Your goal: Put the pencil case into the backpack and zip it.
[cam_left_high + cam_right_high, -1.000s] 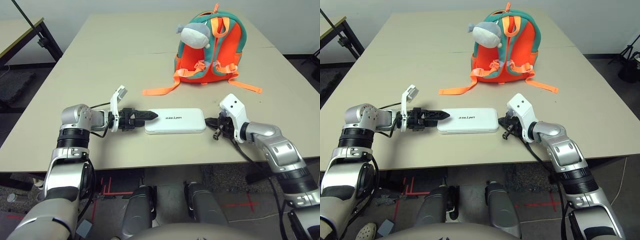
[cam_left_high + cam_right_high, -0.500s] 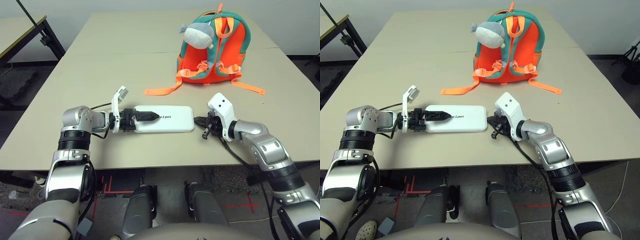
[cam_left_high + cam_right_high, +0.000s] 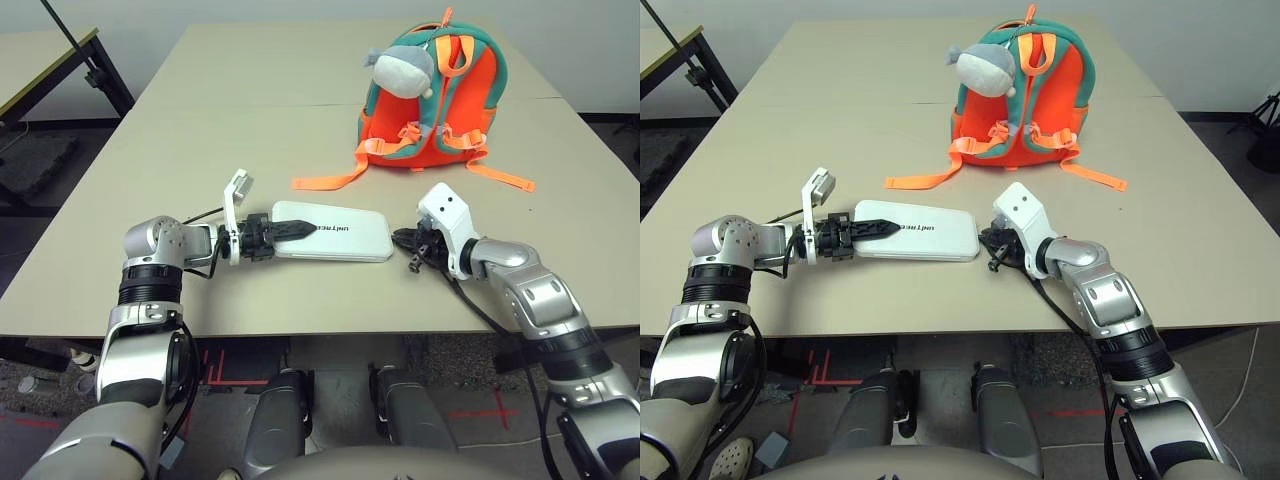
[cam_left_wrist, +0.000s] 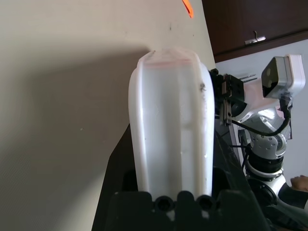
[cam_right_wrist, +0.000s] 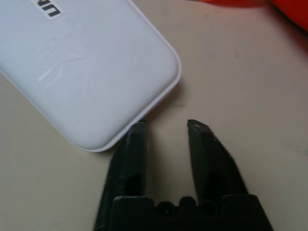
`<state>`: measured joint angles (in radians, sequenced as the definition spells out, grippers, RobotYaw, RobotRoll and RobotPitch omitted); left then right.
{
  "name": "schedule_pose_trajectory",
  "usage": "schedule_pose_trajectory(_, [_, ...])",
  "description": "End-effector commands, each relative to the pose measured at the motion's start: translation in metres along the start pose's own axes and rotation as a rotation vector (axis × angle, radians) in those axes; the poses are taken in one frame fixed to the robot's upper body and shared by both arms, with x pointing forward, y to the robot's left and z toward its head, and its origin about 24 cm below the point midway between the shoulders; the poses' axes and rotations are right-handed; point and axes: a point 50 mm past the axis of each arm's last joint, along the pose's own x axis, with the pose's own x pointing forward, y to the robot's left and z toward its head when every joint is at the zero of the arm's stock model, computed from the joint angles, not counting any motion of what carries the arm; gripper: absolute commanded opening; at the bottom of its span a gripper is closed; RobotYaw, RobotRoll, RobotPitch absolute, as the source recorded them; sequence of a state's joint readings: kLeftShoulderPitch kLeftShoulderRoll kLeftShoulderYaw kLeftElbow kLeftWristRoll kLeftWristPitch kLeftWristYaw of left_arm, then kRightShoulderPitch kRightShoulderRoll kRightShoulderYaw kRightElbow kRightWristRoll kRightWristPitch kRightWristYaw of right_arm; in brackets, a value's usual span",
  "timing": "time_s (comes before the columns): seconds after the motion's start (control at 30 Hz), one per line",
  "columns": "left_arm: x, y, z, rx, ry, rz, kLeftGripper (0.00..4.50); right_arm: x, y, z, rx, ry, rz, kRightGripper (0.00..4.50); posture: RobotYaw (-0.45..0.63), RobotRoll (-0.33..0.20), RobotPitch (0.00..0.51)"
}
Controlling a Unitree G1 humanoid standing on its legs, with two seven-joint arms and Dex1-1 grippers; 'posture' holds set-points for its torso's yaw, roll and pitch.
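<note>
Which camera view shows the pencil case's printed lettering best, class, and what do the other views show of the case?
The left eye view: the pencil case is held in the left gripper, lettering on top. The right eye view shows the same. The left wrist view looks along it between black fingers; the right wrist view catches one rounded corner and part of the lettering.

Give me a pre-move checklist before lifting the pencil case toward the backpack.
1. Left gripper closed on pencil case end: ok.
2. Right gripper holding the case: not ok, open, one fingertip at the case's edge.
3. Case flat on table: cannot tell, its left end seems raised.
4. Backpack upright: ok.
5. Backpack opening unzipped: cannot tell.
6. Orange strap clear of case: ok.
</note>
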<state>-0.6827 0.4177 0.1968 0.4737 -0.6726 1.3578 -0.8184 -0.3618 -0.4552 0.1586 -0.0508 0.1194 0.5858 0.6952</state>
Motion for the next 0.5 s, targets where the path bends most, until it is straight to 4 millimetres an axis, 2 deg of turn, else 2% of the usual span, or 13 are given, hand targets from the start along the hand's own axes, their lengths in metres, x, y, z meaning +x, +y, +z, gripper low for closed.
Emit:
schedule_pose_trajectory(0.03, [0.0, 0.003, 0.004, 0.061, -0.004, 0.102, 1.36, 0.006, 0.006, 0.007, -0.025, -0.034, 0.047, 2.82, -0.18, 0.0, 0.11])
schedule_pose_trajectory(0.2, [-0.005, -0.016, 0.021, 0.142, -0.067, 0.05, 1.33, 0.005, 0.0, 0.005, -0.031, -0.029, 0.026, 4.48, -0.17, 0.0, 0.111])
schedule_pose_trajectory(0.5, [-0.023, -0.084, 0.069, 0.382, -0.285, -0.14, 1.3, -0.003, -0.024, 0.004, -0.017, -0.032, -0.06, 4.5, -0.16, 0.0, 0.111])
